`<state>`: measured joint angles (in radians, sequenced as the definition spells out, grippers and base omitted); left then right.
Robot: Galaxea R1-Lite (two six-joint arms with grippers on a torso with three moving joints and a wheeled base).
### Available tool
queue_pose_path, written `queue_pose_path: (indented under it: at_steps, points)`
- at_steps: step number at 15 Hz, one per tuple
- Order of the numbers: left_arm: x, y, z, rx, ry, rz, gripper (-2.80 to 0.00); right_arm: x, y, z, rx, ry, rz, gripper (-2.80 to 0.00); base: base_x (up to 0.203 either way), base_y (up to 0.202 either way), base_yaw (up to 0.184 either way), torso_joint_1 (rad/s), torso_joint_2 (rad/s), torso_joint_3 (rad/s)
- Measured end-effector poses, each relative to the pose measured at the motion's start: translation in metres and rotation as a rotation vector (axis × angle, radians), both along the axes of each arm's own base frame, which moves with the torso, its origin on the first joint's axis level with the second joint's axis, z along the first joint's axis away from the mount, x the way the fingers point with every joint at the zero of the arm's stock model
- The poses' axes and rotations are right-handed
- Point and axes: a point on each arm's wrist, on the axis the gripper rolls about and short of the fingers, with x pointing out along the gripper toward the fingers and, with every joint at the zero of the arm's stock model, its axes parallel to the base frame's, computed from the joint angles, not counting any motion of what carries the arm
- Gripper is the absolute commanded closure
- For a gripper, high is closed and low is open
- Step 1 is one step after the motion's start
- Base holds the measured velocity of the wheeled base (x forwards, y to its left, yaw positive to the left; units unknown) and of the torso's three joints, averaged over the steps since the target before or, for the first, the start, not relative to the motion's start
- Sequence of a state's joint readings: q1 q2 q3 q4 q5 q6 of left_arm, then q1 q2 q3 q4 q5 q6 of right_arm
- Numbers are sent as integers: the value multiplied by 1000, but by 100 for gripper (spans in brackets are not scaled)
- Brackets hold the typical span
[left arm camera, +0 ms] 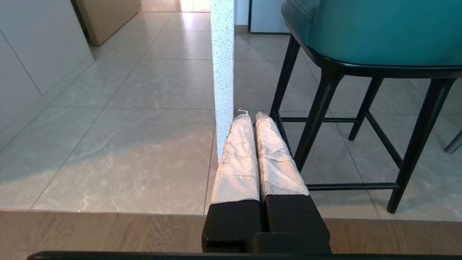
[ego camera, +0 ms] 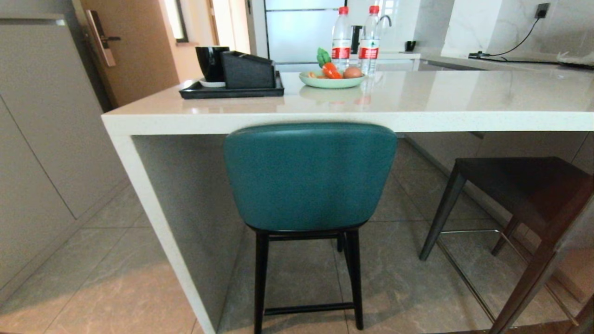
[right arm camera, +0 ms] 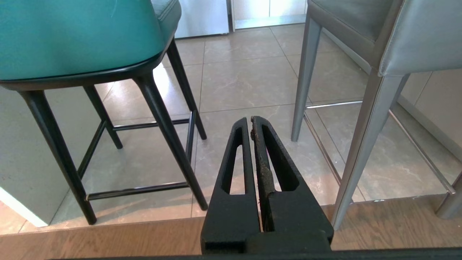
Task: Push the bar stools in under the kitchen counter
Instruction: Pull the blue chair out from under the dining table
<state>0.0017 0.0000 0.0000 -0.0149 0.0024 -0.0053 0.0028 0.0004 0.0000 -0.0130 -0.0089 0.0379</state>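
Now facing teal stool [ego camera: 310, 176] half under worktop [ego camera: 417, 99], both hands [left arm camera: 249, 117] [right arm camera: 251, 121] closed and empty, low; next, pushing its back inward, then grey stool [ego camera: 524, 185].

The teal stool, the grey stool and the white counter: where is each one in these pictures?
teal stool [ego camera: 310, 178]: head view, middle of its rounded back.
grey stool [ego camera: 519, 178]: head view, on its dark seat.
white counter [ego camera: 417, 97]: head view, bare part of the glossy top.

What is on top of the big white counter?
On the kitchen counter: a black tray with a cup, a plate of food, two water bottles. Tray contents partly hidden.
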Motion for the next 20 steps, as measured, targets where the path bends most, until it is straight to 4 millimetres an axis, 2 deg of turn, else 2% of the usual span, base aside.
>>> queue_pose_path:
  at_steps: [3, 14, 20]
  points:
    - [0, 0, 0, 0, 0, 0, 0, 0, 0, 0, 0, 0, -1, 0, 41, 0, -1, 0, 1, 1]
    - [0, 0, 0, 0, 0, 0, 0, 0, 0, 0, 0, 0, 0, 0, 187, 0, 1, 3, 3, 1]
    - [0, 0, 0, 0, 0, 0, 0, 0, 0, 0, 0, 0, 0, 0, 11, 0, 0, 2, 1, -1]
